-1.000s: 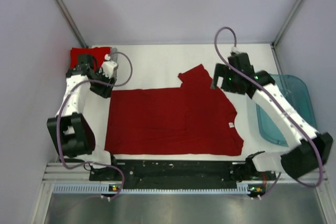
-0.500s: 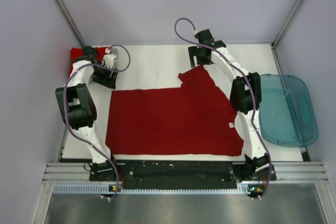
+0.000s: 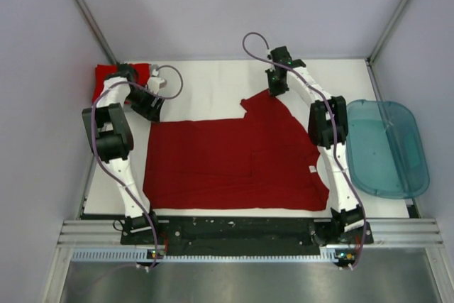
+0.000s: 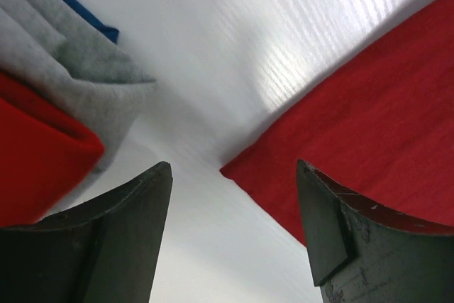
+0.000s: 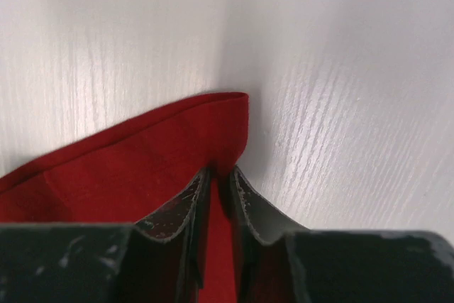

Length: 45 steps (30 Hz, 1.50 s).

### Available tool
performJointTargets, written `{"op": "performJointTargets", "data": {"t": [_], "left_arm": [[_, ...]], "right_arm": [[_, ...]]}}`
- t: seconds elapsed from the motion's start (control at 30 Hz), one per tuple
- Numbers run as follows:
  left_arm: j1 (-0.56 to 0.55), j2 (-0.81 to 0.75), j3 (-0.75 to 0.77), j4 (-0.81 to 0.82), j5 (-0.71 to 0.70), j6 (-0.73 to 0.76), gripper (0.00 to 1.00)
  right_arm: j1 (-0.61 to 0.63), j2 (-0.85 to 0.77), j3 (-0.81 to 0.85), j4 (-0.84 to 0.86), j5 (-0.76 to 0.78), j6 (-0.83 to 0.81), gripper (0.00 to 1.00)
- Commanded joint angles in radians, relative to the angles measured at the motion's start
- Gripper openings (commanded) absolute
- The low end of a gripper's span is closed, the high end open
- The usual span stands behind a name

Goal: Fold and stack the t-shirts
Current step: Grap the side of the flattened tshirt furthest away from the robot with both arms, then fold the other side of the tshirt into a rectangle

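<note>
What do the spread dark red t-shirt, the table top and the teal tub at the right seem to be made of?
The dark red t-shirt: soft cloth, probably knitted, matte; it lies limp with a folded edge.
The table top: white board, perhaps laminate, semi-gloss; the wrist views show faint grain and glare.
The teal tub: plastic, smooth; it looks translucent, with a shiny rim.

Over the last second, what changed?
Right gripper swung from the sleeve's right side to its far tip and closed its jaws on the dark red cloth t-shirt. Left arm stretched forward, left gripper open by the shirt's far-left corner. Shirt, folded red-and-grey stack, teal plastic tub unmoved.
</note>
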Motion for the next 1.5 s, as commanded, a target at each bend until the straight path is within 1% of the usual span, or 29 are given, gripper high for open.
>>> {"op": "performJointTargets", "data": {"t": [0.0, 0.1, 0.2, 0.3, 0.37, 0.47, 0.6, 0.8, 0.83, 0.87, 0.9, 1.0, 1.07, 1.23, 1.33, 1.47], "left_arm": [[-0.002, 0.039, 0.118, -0.111, 0.080, 0.135, 0.75], [-0.007, 0.069, 0.153, -0.177, 0.069, 0.200, 0.75], [-0.019, 0.079, 0.149, -0.246, 0.074, 0.287, 0.73], [-0.039, 0.080, 0.126, -0.269, 0.057, 0.341, 0.69], [-0.048, 0.091, 0.119, -0.260, 0.032, 0.343, 0.63], [-0.063, 0.109, 0.121, -0.233, -0.014, 0.315, 0.61], [-0.065, 0.117, 0.119, -0.211, -0.031, 0.301, 0.50], [-0.064, 0.088, 0.073, -0.226, -0.057, 0.329, 0.36], [-0.065, 0.085, 0.064, -0.231, -0.060, 0.333, 0.30], [-0.065, 0.079, 0.060, -0.237, -0.061, 0.336, 0.16], [-0.065, 0.073, 0.058, -0.242, -0.060, 0.327, 0.00], [-0.065, 0.016, 0.037, -0.233, -0.035, 0.297, 0.00], [-0.064, -0.076, -0.020, -0.176, -0.026, 0.274, 0.00], [-0.067, -0.337, -0.261, -0.042, -0.011, 0.274, 0.00], [-0.067, -0.469, -0.373, -0.015, -0.026, 0.286, 0.00], [-0.067, -0.596, -0.509, 0.007, -0.042, 0.319, 0.00]], "right_arm": [[0.010, 0.029, -0.005, -0.020, -0.082, 0.003, 0.00], [0.007, -0.021, -0.025, -0.019, -0.070, -0.004, 0.00], [0.007, -0.079, -0.051, -0.017, -0.070, -0.024, 0.00], [0.007, -0.126, -0.075, -0.014, -0.081, -0.035, 0.00], [0.007, -0.146, -0.089, -0.014, -0.087, -0.040, 0.00], [0.007, -0.176, -0.109, -0.012, -0.104, -0.040, 0.00], [0.009, -0.222, -0.137, -0.011, -0.130, -0.046, 0.00], [0.007, -0.328, -0.224, -0.006, -0.145, -0.056, 0.00], [0.007, -0.352, -0.246, -0.005, -0.153, -0.058, 0.00], [0.007, -0.380, -0.269, -0.005, -0.157, -0.060, 0.00], [0.009, -0.405, -0.301, -0.003, -0.168, -0.063, 0.00], [0.010, -0.524, -0.422, 0.008, -0.173, -0.063, 0.00], [0.012, -0.616, -0.523, 0.021, -0.171, -0.057, 0.00], [0.012, -0.863, -0.834, 0.064, -0.173, -0.027, 0.00], [0.013, -1.004, -0.980, 0.077, -0.168, 0.006, 0.00], [0.013, -1.145, -1.134, 0.077, -0.168, 0.037, 0.00]]}}
